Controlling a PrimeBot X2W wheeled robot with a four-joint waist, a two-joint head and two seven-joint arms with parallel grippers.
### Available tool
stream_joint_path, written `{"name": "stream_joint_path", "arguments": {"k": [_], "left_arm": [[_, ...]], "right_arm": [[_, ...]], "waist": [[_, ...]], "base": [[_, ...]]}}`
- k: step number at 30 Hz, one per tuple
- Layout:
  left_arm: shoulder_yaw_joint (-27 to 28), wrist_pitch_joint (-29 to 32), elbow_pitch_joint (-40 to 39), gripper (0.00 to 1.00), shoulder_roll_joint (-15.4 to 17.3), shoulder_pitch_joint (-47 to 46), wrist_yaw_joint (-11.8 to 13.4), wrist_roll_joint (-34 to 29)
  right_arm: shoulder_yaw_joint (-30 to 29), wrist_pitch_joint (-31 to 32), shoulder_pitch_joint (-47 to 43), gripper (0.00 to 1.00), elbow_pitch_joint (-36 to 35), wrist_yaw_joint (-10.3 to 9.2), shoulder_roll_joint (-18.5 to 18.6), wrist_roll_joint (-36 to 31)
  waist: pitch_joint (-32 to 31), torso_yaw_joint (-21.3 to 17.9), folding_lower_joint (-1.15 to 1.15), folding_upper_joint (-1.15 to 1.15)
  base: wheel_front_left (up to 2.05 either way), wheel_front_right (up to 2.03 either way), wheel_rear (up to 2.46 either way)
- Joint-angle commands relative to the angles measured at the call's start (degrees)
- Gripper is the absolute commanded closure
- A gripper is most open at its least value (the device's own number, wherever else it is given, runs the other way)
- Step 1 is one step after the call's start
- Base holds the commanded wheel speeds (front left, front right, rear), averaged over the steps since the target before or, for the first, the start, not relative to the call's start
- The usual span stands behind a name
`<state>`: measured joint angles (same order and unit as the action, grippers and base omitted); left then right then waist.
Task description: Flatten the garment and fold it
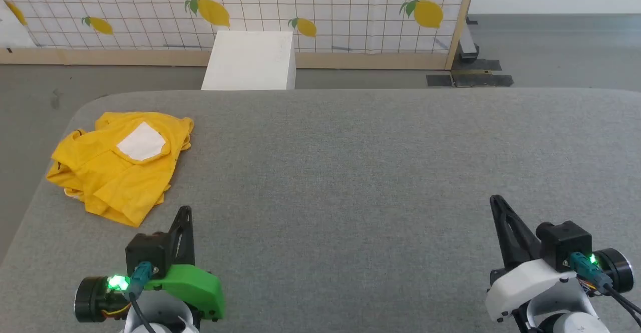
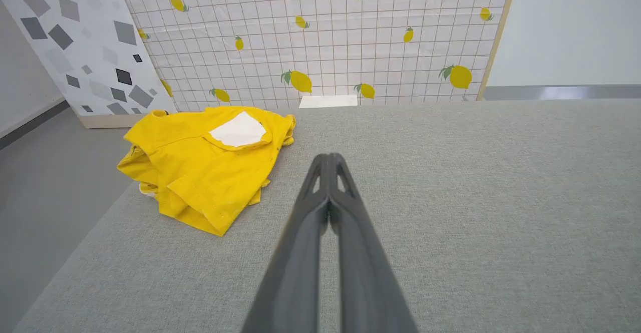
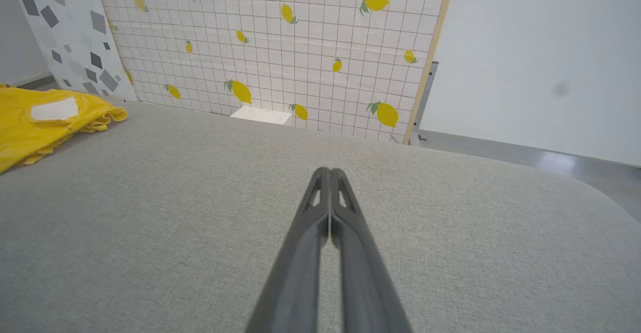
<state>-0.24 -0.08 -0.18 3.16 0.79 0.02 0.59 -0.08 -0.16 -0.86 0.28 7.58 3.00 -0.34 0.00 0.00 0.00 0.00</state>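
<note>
Grey fabric table [image 1: 350, 173] carries the crumpled garment [image 1: 120, 165] at its far left; left gripper [image 1: 186, 212] and right gripper [image 1: 496, 202] hover apart from it, fingers pressed together, holding nothing.

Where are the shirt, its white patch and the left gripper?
shirt [image 1: 112, 173]: head view, middle of yellow cloth.
white patch [image 2: 238, 130]: left wrist view, patch centre.
left gripper [image 2: 329, 158]: left wrist view, between shut fingertips.

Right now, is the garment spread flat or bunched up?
Bunched up: the garment lies crumpled, layers overlapping, on the table near its far left corner.
</note>
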Motion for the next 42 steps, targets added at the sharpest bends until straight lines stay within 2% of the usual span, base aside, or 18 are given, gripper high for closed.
{"name": "stream_joint_path", "arguments": {"k": [1,24,25,26,27,42], "left_arm": [[0.2,0.1,0.2,1.00,-0.3,-0.8,0.0,-0.6],[0.2,0.1,0.2,1.00,-0.3,-0.8,0.0,-0.6],[0.0,0.0,0.0,0.00,0.0,0.0,0.0,0.0],[0.0,0.0,0.0,1.00,0.0,0.0,0.0,0.0],[-0.1,0.0,0.0,0.00,0.0,0.0,0.0,0.0],[-0.4,-1.5,-0.4,0.00,0.0,0.7,-0.8,0.9]], "right_arm": [[0.1,0.2,0.9,1.00,-0.3,-0.09,-0.1,0.3],[0.1,0.2,0.9,1.00,-0.3,-0.09,-0.1,0.3],[0.0,0.0,0.0,0.00,0.0,0.00,0.0,0.0],[0.0,0.0,0.0,1.00,0.0,0.00,0.0,0.0],[0.0,0.0,0.0,0.00,0.0,0.00,0.0,0.0],[-1.2,-1.5,-0.4,0.00,0.4,-0.01,0.0,0.6]], "waist": [[0.0,0.0,0.00,0.00],[0.0,0.0,0.00,0.00],[0.0,0.0,0.00,0.00],[0.0,0.0,0.00,0.00],[0.0,0.0,0.00,0.00],[-0.1,0.2,0.00,0.00]], "base": [[0.00,0.00,0.00],[0.00,0.00,0.00],[0.00,0.00,0.00],[0.00,0.00,0.00],[0.00,0.00,0.00],[0.00,0.00,0.00]]}}
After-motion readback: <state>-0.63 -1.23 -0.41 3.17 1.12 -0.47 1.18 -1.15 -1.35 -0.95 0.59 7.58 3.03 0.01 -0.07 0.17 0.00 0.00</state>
